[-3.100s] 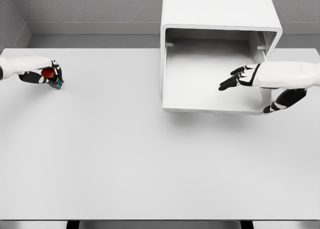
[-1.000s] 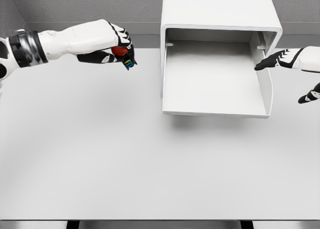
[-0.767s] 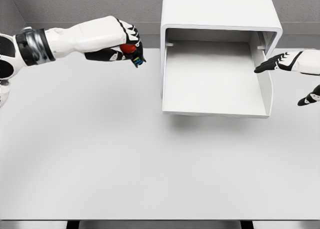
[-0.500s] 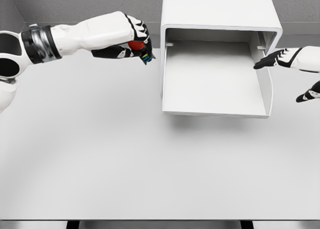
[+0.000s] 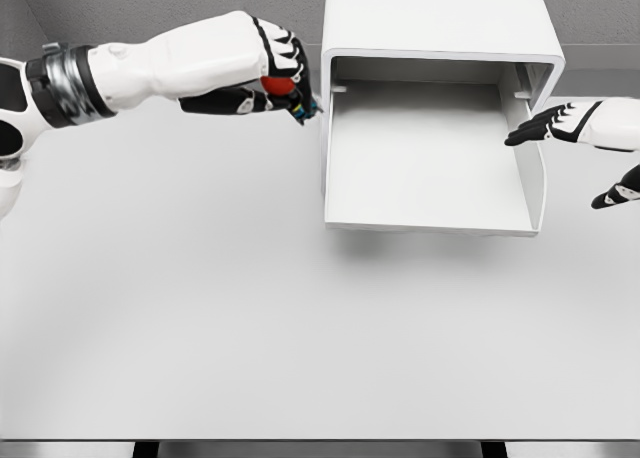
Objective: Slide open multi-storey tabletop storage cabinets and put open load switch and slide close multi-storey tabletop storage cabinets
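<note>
Head view: drawer (image 5: 430, 168) of cabinet (image 5: 437, 18) pulled out, upper centre-right. Left hand (image 5: 272, 73) clamped on red load switch (image 5: 280, 86), just beside drawer's left wall. Right hand (image 5: 560, 123) fingers apart, holding nothing, at drawer's right wall. You're in step 2: carry switch over wall, release inside.

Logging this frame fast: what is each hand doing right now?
Left hand: closed, holding the switch beside the open drawer.
Right hand: open, holding nothing, at the drawer's right wall.
</note>
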Controlling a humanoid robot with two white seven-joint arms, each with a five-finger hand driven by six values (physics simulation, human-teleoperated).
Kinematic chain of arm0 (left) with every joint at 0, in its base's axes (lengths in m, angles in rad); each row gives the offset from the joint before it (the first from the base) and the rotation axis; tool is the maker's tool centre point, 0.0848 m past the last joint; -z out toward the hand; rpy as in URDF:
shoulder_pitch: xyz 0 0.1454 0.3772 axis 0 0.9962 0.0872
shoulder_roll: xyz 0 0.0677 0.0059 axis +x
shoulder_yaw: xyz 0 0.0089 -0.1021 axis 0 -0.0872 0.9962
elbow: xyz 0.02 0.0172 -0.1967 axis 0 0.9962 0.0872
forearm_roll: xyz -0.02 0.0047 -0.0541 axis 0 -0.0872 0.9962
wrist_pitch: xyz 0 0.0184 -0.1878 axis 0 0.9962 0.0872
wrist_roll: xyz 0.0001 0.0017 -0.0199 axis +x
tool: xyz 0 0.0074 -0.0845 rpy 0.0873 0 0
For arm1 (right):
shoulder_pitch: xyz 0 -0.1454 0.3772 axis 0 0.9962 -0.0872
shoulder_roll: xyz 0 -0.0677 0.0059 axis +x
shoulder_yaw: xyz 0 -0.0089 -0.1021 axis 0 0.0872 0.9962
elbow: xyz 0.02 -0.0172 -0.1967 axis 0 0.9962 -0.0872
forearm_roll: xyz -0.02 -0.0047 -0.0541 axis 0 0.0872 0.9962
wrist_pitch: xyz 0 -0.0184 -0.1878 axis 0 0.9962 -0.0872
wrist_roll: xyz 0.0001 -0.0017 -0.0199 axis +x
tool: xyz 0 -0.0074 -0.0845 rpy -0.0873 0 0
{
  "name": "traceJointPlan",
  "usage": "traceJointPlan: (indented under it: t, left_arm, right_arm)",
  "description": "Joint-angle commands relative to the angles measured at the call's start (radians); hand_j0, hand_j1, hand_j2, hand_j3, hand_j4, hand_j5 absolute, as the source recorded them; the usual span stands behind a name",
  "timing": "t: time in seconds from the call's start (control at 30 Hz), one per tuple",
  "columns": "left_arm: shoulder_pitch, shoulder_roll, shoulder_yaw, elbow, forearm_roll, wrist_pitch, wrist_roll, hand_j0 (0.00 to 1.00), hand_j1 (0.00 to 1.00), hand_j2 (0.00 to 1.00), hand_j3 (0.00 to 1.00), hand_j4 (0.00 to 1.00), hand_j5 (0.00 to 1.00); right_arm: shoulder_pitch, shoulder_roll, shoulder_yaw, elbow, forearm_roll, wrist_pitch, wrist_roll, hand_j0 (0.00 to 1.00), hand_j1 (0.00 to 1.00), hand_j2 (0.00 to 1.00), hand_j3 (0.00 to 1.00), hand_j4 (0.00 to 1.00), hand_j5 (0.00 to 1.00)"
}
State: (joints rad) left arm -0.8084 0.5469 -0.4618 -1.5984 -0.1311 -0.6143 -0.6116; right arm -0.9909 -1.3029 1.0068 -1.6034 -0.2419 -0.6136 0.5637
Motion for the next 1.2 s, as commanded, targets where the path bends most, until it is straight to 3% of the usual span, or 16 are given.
traceJointPlan:
  t: [0.0,0.2,0.5,0.77,0.9,1.17]
  left_arm:
    - [0.0,0.013,0.015,-0.006,0.034,0.003,0.001,0.45,0.45,0.45,0.45,0.45,0.45]
    - [0.002,0.001,0.008,-0.08,0.048,0.003,0.001,0.44,0.44,0.44,0.44,0.44,0.44]
    - [0.002,-0.073,-0.001,-0.08,0.025,0.003,0.001,0.43,0.43,0.43,0.43,0.43,0.43]
    - [0.008,-0.157,-0.029,-0.066,-0.055,0.003,0.001,0.43,0.43,0.43,0.43,0.43,0.43]
    - [0.011,-0.193,-0.032,-0.018,-0.099,0.003,0.001,0.43,0.43,0.43,0.43,0.43,0.43]
    - [0.011,-0.24,-0.069,0.017,-0.119,0.003,0.001,0.43,0.43,0.43,0.43,0.43,0.43]
  right_arm:
    - [0.0,-0.006,-0.002,-0.001,-0.004,0.003,0.001,1.0,1.0,1.0,1.0,1.0,1.0]
    - [0.0,-0.006,-0.004,0.003,0.01,0.003,0.001,1.0,1.0,1.0,1.0,1.0,1.0]
    - [0.0,-0.009,-0.005,0.019,0.03,0.003,-0.001,1.0,1.0,1.0,1.0,1.0,1.0]
    - [0.006,-0.001,-0.004,0.023,0.038,0.003,-0.001,1.0,1.0,1.0,1.0,1.0,1.0]
    - [0.006,0.001,-0.004,0.022,0.038,0.003,-0.001,1.0,1.0,1.0,1.0,1.0,1.0]
    - [0.024,-0.01,-0.002,0.026,0.039,0.003,-0.001,1.0,1.0,1.0,1.0,1.0,1.0]
